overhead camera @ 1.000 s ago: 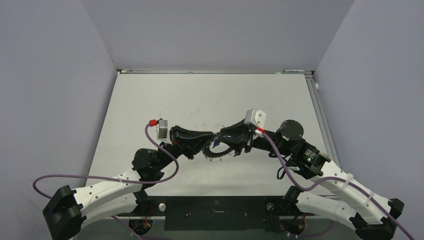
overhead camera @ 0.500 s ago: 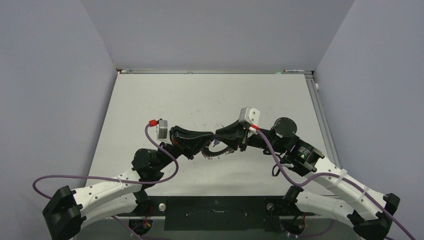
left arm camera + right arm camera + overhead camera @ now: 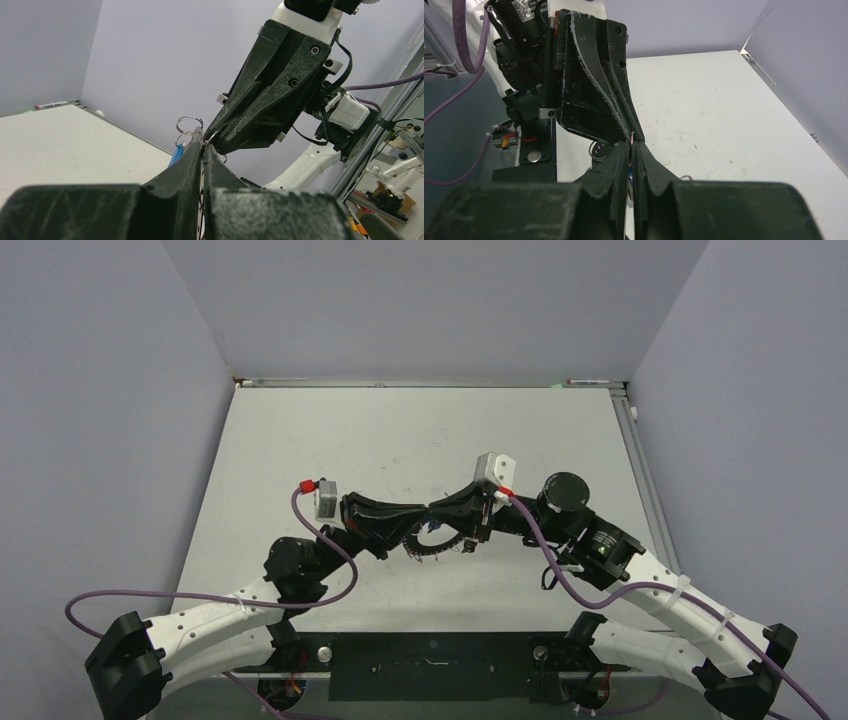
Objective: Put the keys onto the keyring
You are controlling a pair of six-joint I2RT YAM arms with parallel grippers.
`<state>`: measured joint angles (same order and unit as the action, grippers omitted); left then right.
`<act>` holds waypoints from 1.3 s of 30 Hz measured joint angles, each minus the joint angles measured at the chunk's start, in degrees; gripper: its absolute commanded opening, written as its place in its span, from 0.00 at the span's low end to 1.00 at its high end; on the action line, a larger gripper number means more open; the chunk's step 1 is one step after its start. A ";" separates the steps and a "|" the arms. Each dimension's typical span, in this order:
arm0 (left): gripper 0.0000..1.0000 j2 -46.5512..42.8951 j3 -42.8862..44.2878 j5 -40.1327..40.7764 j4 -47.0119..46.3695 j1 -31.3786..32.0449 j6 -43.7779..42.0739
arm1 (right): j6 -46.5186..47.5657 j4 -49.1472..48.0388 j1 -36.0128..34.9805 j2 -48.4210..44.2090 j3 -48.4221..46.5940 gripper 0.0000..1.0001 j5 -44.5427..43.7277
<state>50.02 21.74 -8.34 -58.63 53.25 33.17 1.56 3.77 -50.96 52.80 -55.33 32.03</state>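
Note:
The keyring (image 3: 420, 550) is a thin, bumpy black loop hanging under the two gripper tips at mid-table. My left gripper (image 3: 424, 510) (image 3: 203, 145) is shut on the loop's upper part. A key with a blue tag (image 3: 176, 154) (image 3: 432, 527) and small split rings (image 3: 189, 122) hang beside its left fingertip. My right gripper (image 3: 434, 508) (image 3: 632, 145) meets it tip to tip, shut with a thin metal sliver of the loop pinched at its tips. Another small ring (image 3: 599, 150) shows below the left gripper's body (image 3: 594, 100). The other keys are hidden.
The white table (image 3: 400, 440) stretches behind the grippers to the back wall. Grey walls enclose left, right and back. A black base plate (image 3: 430, 665) lies at the near edge between the arm mounts. Purple cables (image 3: 330, 540) loop beside each arm.
My right arm has moved left to the left gripper's tip, and its jaws have gone from open to shut there. The left gripper has stayed in place, shut.

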 measured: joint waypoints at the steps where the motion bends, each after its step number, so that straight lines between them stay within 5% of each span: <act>1: 0.10 -0.15 -0.09 0.15 0.09 -0.04 -0.24 | -0.07 0.44 0.02 0.48 -0.50 0.05 0.15; 6: 0.50 -1.90 -0.17 1.88 3.32 -0.33 -3.58 | -0.72 4.76 0.02 2.91 -4.11 0.05 1.11; 9: 0.60 -3.28 -0.17 3.61 5.97 -0.57 -5.95 | -0.81 9.25 0.04 4.61 -7.54 0.05 1.68; 19: 0.63 -8.33 2.34 4.52 20.35 -1.14 -20.63 | -1.07 22.40 0.81 12.28 -17.00 0.05 2.54; 25: 0.85 -10.69 2.43 2.75 27.82 -1.22 -27.96 | -2.40 27.67 0.74 14.27 -17.68 0.05 2.36; 30: 0.91 -13.25 2.40 1.64 29.77 -1.33 -30.47 | -3.39 28.81 0.22 14.34 -18.43 0.05 3.30; 39: 0.94 -15.34 2.80 -14.23 30.14 0.28 -31.10 | -3.39 26.97 0.79 17.38 -19.63 0.05 -2.91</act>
<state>34.68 24.53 -22.57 -28.49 53.54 2.07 -1.83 30.74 -50.17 70.17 -74.96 29.12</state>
